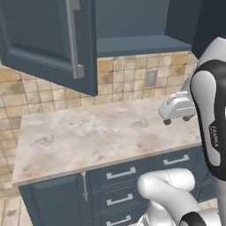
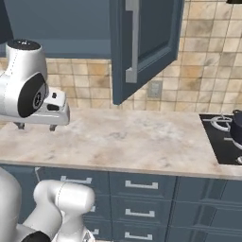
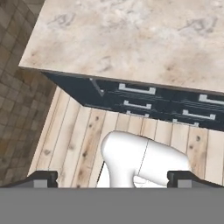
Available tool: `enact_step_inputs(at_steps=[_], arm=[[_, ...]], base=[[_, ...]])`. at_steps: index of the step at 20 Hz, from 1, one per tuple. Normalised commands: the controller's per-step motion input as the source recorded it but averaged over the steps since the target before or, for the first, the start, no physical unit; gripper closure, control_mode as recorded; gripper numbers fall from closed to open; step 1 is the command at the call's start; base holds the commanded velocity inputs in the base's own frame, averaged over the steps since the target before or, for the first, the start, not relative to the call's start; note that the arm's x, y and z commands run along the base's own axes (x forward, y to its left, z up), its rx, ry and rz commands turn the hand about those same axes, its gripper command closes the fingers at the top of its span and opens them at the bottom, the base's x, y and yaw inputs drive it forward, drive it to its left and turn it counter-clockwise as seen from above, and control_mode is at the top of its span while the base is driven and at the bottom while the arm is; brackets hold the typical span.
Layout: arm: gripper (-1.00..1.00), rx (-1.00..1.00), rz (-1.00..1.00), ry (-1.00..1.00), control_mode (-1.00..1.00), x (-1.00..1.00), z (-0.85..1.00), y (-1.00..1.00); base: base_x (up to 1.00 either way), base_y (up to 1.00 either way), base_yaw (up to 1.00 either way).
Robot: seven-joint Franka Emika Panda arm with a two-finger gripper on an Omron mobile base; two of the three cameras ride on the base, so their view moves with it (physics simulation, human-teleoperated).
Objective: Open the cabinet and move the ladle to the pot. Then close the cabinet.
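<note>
Blue-grey cabinet (image 1: 53, 39) has both doors swung wide, so I can reach in. Gripper (image 3: 112, 178) jaws spread apart, empty, looking down over the worktop (image 3: 131, 39). Pot (image 2: 236, 124) waits on the hob; I can't spot the ladle.

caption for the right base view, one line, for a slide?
Cabinet door swung open over the marble counter, white robot arm at left, pot on the stove at right.

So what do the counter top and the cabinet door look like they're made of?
The counter top looks like polished marble or similar stone: beige with grey-brown veining. The cabinet door looks like painted wood, matt blue-grey with a recessed panel; its handle looks like brushed metal.
</note>
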Motion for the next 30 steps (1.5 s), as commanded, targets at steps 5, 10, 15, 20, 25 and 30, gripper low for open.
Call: enact_step_inputs(at_steps=[5, 10, 15, 20, 25, 30], arm=[[-1.00, 0.00, 0.00, 0.00, 1.00, 0.00, 0.00, 0.00], [-1.00, 0.00, 0.00, 0.00, 1.00, 0.00, 0.00, 0.00], [-1.00, 0.00, 0.00, 0.00, 1.00, 0.00, 0.00, 0.00], [-1.00, -0.03, 0.00, 0.01, -1.00, 0.09, 0.00, 0.13], [-1.00, -0.17, 0.00, -0.20, -1.00, -0.49, 0.22, 0.69], [-1.00, -0.15, 0.00, -0.43, -1.00, -1.00, 0.47, 0.28]], base=[[0.44, -0.45, 0.00], [0.65, 0.00, 0.00], [0.79, 0.54, -0.05], [0.68, 0.54, -0.04], [0.00, 0.00, 0.00], [0.00, 0.00, 0.00]])
